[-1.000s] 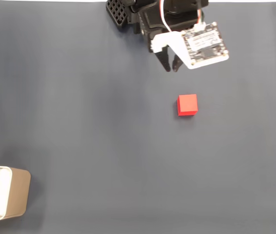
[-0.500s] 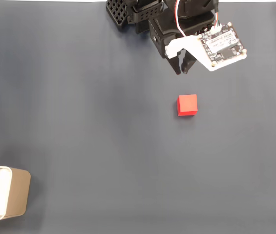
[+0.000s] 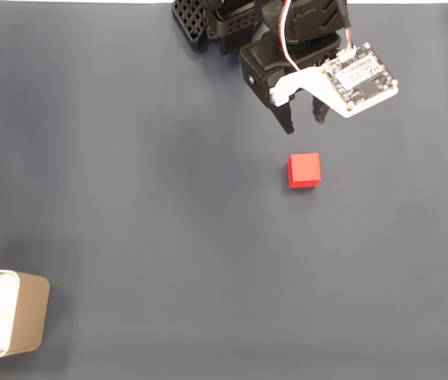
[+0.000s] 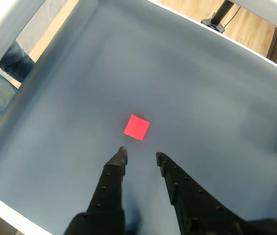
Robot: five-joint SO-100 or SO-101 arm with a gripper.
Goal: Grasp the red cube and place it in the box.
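Matt red cube (image 3: 304, 170) on smooth dull grey table (image 3: 129, 198); gripper (image 3: 304, 123) black plastic; beige box (image 3: 18, 321) faintly glossy

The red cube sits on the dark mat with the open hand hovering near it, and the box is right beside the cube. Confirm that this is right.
Not quite. The red cube does sit on the dark mat with the open hand near it, but the fixed view shows the box far off at the lower left corner, well apart from the cube.

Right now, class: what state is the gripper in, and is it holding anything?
Gripper: open, holding nothing; its fingers are spread apart, short of the red cube lying on the mat.
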